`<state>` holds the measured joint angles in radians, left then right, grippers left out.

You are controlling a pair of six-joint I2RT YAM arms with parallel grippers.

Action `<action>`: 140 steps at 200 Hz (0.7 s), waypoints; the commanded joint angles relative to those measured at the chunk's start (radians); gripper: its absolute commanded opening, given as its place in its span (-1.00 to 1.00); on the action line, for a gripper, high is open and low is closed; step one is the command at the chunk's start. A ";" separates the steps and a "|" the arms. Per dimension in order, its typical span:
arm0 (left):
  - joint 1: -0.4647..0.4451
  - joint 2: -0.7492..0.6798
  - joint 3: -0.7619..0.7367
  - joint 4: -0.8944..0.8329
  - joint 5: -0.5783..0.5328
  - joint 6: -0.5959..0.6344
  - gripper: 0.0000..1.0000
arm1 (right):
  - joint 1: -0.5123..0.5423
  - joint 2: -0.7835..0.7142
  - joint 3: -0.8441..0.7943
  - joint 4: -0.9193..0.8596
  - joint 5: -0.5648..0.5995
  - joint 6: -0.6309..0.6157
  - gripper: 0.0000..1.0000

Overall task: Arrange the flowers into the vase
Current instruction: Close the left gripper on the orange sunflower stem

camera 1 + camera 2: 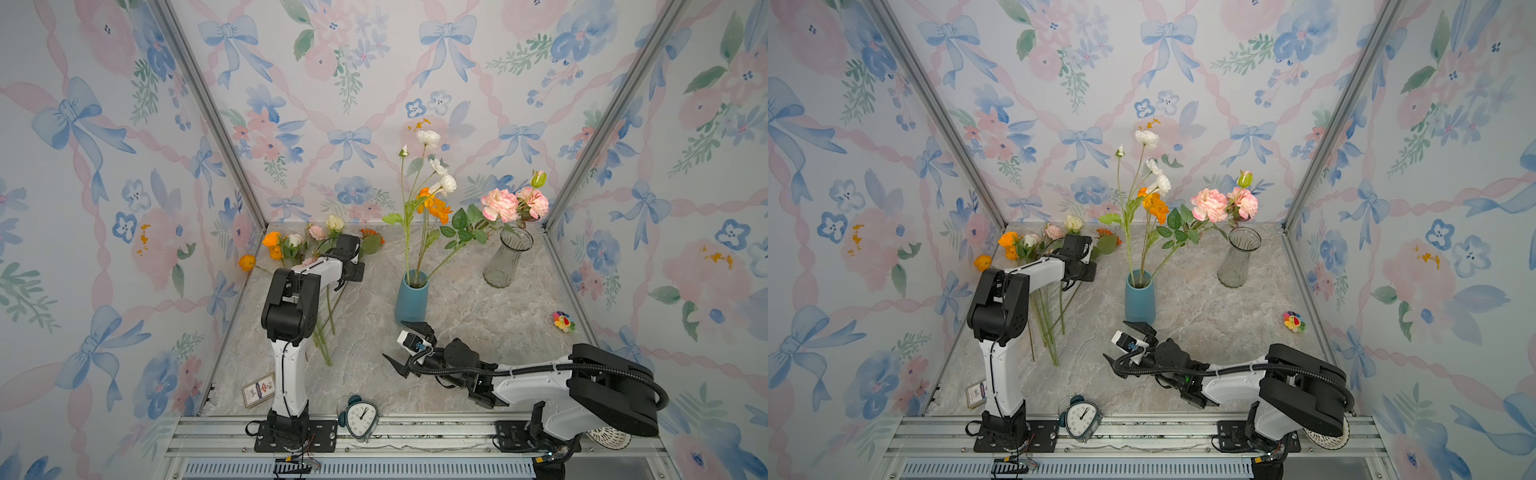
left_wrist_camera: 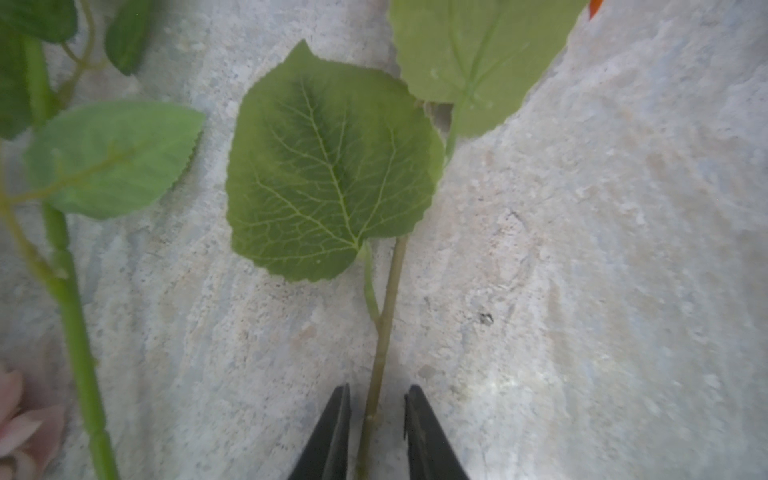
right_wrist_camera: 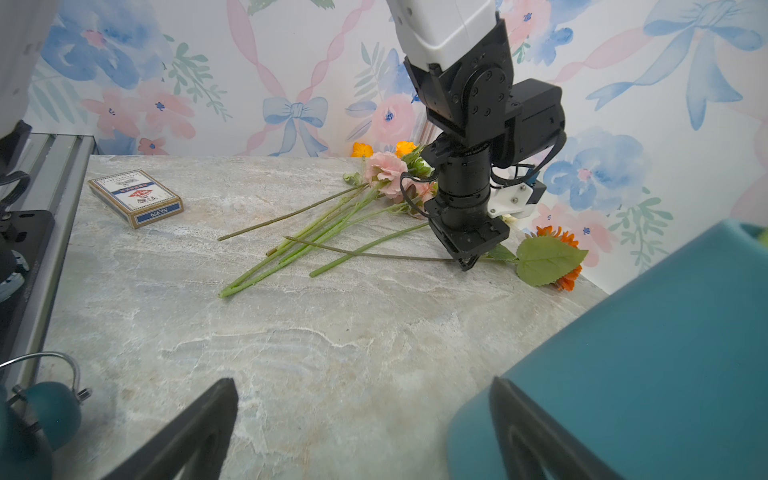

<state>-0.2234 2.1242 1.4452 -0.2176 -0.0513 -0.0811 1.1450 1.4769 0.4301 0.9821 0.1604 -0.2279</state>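
Flowers (image 1: 286,249): two lots. Far left in both top views: card box (image 1: 258,390) at the near-left corner of the table (image 1: 478,332). Above it, upper left of the table: loose lot lying flat, orange, pink and cream heads by the back wall, stems pointing toward the near edge. Left gripper (image 2: 377,401) down on that lot, pointed at the tabletop, jaws slightly apart and astride the thin stem (image 2: 384,324) of the sunflower (image 3: 566,282). Gap visible on both sides of the stem in the left wrist view, so not clamped. Big heart-shaped leaf (image 2: 328,166) just past the fingertips. Bottom, left of centre: alarm clock (image 1: 360,417) at the front edge. Centre: blue vase (image 1: 411,299) upright, holding white, orange and pink stems, pink heads leaning right. Just below that vase in frame: right gripper (image 1: 392,338) spread wide, holding nothing, well above the table, pointed nearly sideways, one finger overlapping the vase base in frame; contact not clear. Right of centre: glass vase (image 1: 508,259) upright near the back wall, pink heads just above its mouth in frame. Far right: small plush toy (image 1: 564,321) near the table's right edge.
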 commanded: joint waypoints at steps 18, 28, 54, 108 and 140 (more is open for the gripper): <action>0.021 0.054 0.028 -0.077 0.064 0.013 -0.53 | -0.016 -0.027 0.022 -0.008 -0.010 0.008 0.94; 0.024 0.063 0.037 -0.091 0.078 0.013 -0.57 | -0.016 -0.027 0.022 -0.009 -0.010 0.006 0.94; 0.025 0.072 0.049 -0.110 0.088 0.017 -0.65 | -0.019 -0.029 0.022 -0.011 -0.010 0.005 0.94; 0.024 0.063 0.053 -0.116 0.057 0.019 -0.94 | -0.021 -0.027 0.024 -0.016 -0.009 0.000 0.94; 0.021 0.031 0.061 -0.115 0.069 0.008 -1.00 | -0.025 -0.024 0.027 -0.020 -0.007 -0.003 0.94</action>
<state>-0.2024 2.1506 1.4986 -0.2619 0.0006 -0.0708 1.1370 1.4658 0.4301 0.9642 0.1604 -0.2283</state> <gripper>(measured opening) 0.048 0.969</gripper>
